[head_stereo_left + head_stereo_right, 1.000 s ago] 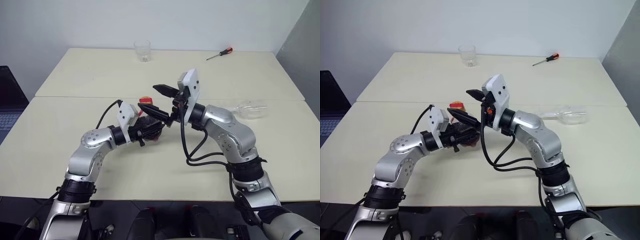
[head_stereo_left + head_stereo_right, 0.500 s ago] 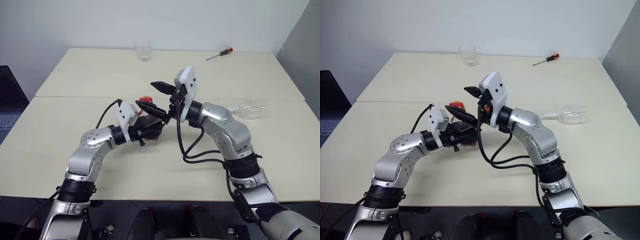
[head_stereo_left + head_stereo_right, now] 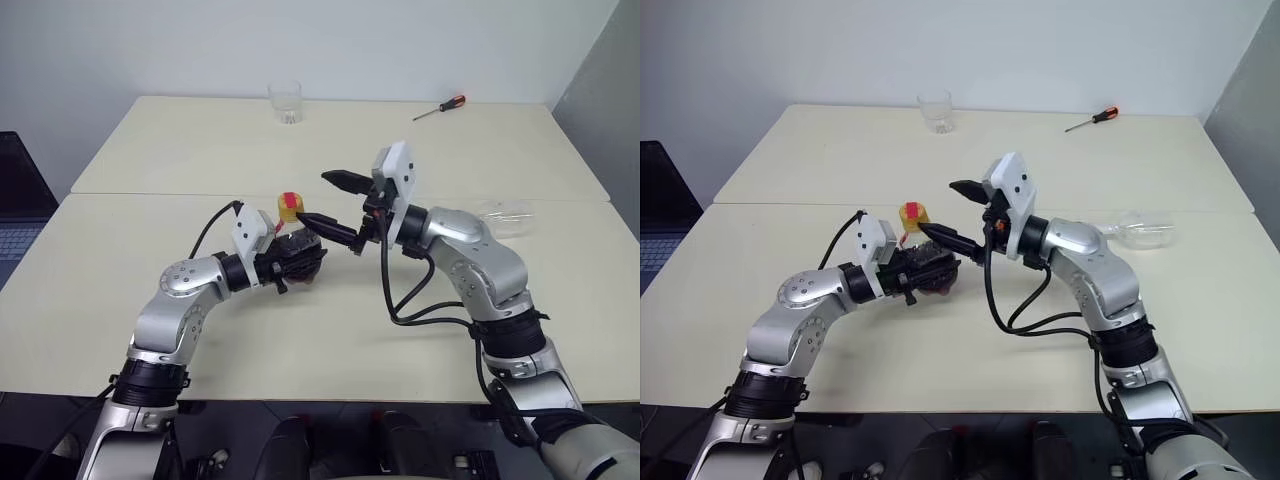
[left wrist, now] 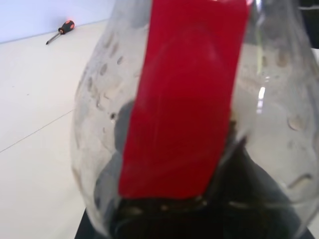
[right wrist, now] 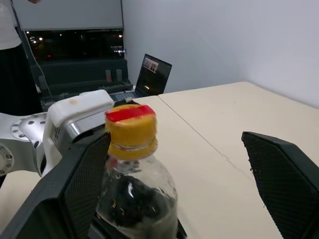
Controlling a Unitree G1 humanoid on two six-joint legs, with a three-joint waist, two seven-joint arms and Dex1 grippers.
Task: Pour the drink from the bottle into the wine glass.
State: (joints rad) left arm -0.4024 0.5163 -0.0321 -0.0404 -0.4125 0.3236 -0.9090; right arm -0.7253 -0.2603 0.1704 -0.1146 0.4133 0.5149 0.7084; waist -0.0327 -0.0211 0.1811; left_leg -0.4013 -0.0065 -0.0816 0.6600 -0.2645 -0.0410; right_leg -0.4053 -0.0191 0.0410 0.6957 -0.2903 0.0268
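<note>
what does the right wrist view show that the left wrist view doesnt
First, the right wrist view: the bottle's yellow cap still screwed on, the open right pincer with fingers either side of the bottle, the left pincer shut on the bottle from behind, a laptop and a person's dark clothing at the back. Second, the left wrist view: a screwdriver lying on the table, and the red strip running down the bottle's belly. Both share the bottle, the dark drink in it and the cream table.

Probably a lab or office: plain tables, laptop (open), screwdriver.
</note>
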